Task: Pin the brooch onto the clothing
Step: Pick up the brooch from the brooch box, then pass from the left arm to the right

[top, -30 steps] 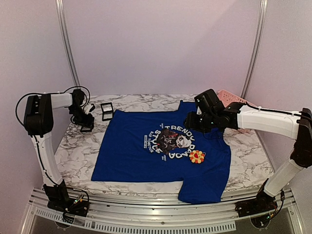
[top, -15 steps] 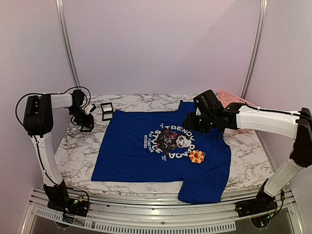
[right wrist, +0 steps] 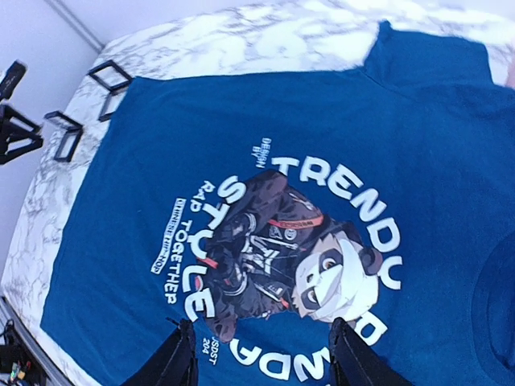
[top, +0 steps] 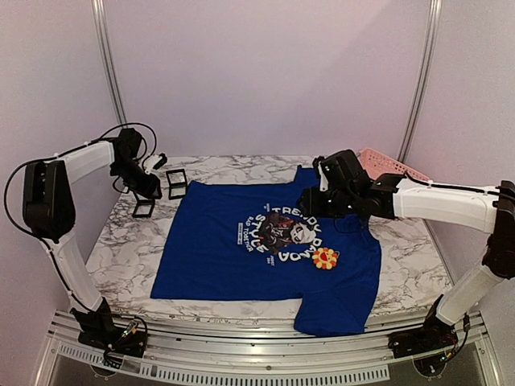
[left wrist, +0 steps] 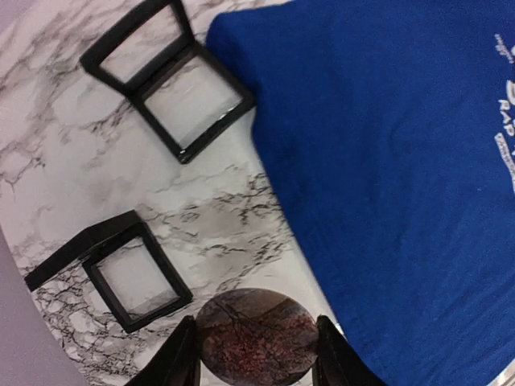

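The clothing [top: 233,257] is a royal blue T-shirt spread flat on the marble table, panda print up. The brooch [top: 325,258], a small yellow, orange and red flower, lies on the shirt just right of the print. My left gripper [top: 153,167] hangs above the table's back left, off the shirt's edge [left wrist: 402,161]. In the left wrist view this gripper [left wrist: 256,355] is shut on a round dark reddish-brown disc [left wrist: 256,336], one finger on each side. My right gripper [top: 315,197] hovers open over the panda print [right wrist: 322,265] with nothing between its fingers [right wrist: 181,358].
Two small black square boxes stand open on the marble left of the shirt, one [top: 176,182] farther back, one [top: 143,208] nearer. A pink basket [top: 385,163] sits at the back right behind the right arm. Metal posts rise at both back corners.
The left gripper has closed on the dark disc and risen from beside the nearer box. The right arm has barely moved. The brooch and shirt have not moved.
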Robot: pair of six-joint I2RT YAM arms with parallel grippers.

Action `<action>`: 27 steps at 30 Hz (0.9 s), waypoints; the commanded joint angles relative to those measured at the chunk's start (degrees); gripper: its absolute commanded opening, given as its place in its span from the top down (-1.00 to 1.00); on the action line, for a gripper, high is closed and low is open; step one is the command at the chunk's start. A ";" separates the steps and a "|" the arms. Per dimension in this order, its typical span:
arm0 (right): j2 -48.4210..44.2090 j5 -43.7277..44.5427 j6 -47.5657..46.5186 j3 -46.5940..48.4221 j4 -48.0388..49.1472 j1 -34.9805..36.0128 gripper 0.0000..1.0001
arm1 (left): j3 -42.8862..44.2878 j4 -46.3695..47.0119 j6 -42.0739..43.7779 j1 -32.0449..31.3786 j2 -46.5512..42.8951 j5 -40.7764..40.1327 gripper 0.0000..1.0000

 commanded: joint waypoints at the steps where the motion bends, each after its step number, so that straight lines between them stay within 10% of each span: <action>1: -8.44 -5.42 -18.37 -5.12 12.96 3.39 -0.09 | 5.14 -12.68 6.50 -9.86 -6.27 8.99 0.52; 11: -16.89 -35.15 -62.77 -13.62 28.23 7.86 -0.15 | 17.97 -38.00 17.36 -36.46 -9.33 21.30 0.47; 27: -16.46 -18.34 -94.51 -18.27 36.36 18.62 0.01 | 26.29 -41.61 19.99 -49.37 -5.36 22.49 0.54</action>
